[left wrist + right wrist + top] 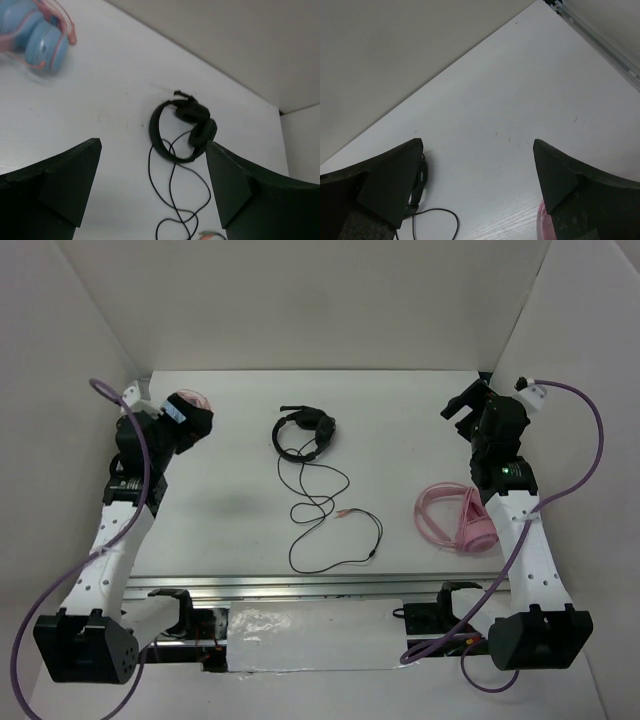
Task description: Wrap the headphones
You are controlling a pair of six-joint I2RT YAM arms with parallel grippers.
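Note:
The black headphones (pixel 303 434) lie on the white table at the back middle, folded, earcups to the right. Their thin black cable (pixel 325 510) trails toward me in loose loops, with a reddish plug (pixel 345 512) near the middle. In the left wrist view the headphones (pixel 182 131) lie ahead between the fingers. The right wrist view shows only an edge of them (pixel 421 176). My left gripper (pixel 195 420) is open and empty at the back left, well apart from them. My right gripper (pixel 462 405) is open and empty at the back right.
Pink headphones (pixel 458 518) with a coiled cable lie at the right, beside the right arm. Light blue and pink headphones (pixel 37 37) lie at the back left under the left gripper. White walls enclose the table. A metal rail (pixel 300 588) runs along the near edge.

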